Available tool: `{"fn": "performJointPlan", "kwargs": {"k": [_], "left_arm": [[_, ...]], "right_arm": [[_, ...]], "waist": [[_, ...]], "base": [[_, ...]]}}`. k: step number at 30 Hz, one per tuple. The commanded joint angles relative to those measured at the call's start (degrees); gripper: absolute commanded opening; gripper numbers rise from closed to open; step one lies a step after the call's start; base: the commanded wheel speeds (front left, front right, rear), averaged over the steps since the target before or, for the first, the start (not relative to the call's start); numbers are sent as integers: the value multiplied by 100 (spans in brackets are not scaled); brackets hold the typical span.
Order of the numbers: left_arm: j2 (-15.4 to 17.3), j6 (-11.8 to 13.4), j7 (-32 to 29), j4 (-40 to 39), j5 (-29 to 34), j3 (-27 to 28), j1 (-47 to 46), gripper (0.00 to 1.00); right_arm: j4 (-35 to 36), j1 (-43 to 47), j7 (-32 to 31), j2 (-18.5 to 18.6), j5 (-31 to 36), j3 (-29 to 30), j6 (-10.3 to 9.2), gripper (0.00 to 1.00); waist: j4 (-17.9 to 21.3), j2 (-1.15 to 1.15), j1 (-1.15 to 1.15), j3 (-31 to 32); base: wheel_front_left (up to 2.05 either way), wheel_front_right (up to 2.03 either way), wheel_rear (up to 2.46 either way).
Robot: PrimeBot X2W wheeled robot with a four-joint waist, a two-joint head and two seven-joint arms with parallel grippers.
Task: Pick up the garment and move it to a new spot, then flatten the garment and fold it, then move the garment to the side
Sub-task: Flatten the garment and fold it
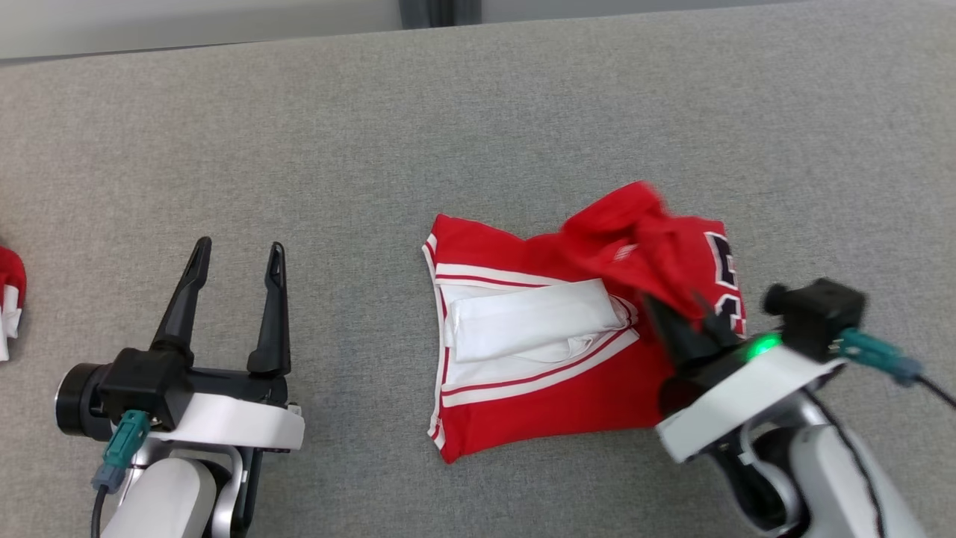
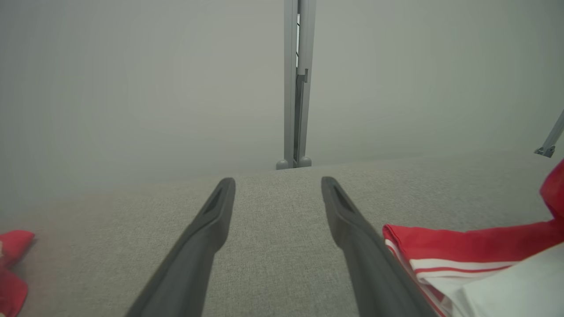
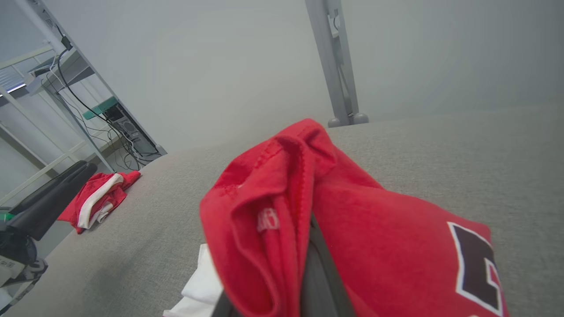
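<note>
The garment [image 1: 538,403], a red jersey with white stripes and a white inner panel, lies partly folded on the grey table [image 1: 373,149]. My right gripper [image 1: 683,317] is shut on a bunched red fold at the garment's right side and holds that fold raised above the rest. In the right wrist view the red cloth [image 3: 374,220] drapes over my dark fingers [image 3: 319,277] and hides their tips. My left gripper [image 1: 240,246] stands open with nothing in it, left of the garment and apart from it. The left wrist view has those fingers [image 2: 277,182] wide apart, with the garment's edge [image 2: 462,246] beside the right one.
A second red and white cloth [image 1: 9,291] lies bunched at the table's far left edge, also seen as the cloth [image 3: 99,198] in the right wrist view. A grey post [image 2: 295,88] rises behind the table's back edge. Metal shelving [image 3: 66,88] with cables stands beyond the left side.
</note>
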State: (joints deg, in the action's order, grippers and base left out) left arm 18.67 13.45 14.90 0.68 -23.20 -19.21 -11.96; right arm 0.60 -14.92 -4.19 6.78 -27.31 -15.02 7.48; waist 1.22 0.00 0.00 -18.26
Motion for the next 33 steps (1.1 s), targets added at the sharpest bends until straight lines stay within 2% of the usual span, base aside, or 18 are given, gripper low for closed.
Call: {"fn": "performJointPlan", "kwargs": {"k": [1,6,16,17,18,19,23,28,33], "left_arm": [[-29,-32,17,22,27,-10,-69,100],[-90,-93,17,80,38,-81,-154,100],[-272,-225,18,193,92,-147,-304,100],[-288,-229,18,210,105,-148,-303,100],[-306,-245,18,220,115,-145,-302,100],[-322,-267,18,238,126,-144,-305,100],[-366,-307,18,267,150,-104,-364,100],[-395,-366,18,304,180,-54,-386,100],[-399,-396,18,317,202,20,-350,100]], "right_arm": [[-65,-78,-10,-101,19,-256,3,0],[-622,-452,324,-351,-6,-819,3,0],[-1873,-1079,1120,-371,-548,-1794,3,0],[-1995,-1134,1193,-373,-629,-1878,4,2],[-2104,-1193,1268,-373,-729,-1988,4,33],[-2209,-1251,1322,-375,-779,-2085,4,100],[-2475,-1441,1480,-388,-1045,-2539,8,100],[-2436,-1438,1430,-395,-1260,-3114,9,100],[-2199,-1266,1386,-379,-1093,-3263,8,100]], "waist": [[-58,0,0,-17],[-217,0,0,-92],[-490,0,0,-235],[-505,0,0,-250],[-516,0,0,-268],[-522,0,0,-282],[-511,0,0,-326],[-436,0,0,-321],[-325,0,0,-280]], "base": [[0,0,0],[0,0,0],[0,0,0],[0,0,0],[0,0,0],[0,0,0],[0,0,0],[0,0,0],[0,0,0]]}}
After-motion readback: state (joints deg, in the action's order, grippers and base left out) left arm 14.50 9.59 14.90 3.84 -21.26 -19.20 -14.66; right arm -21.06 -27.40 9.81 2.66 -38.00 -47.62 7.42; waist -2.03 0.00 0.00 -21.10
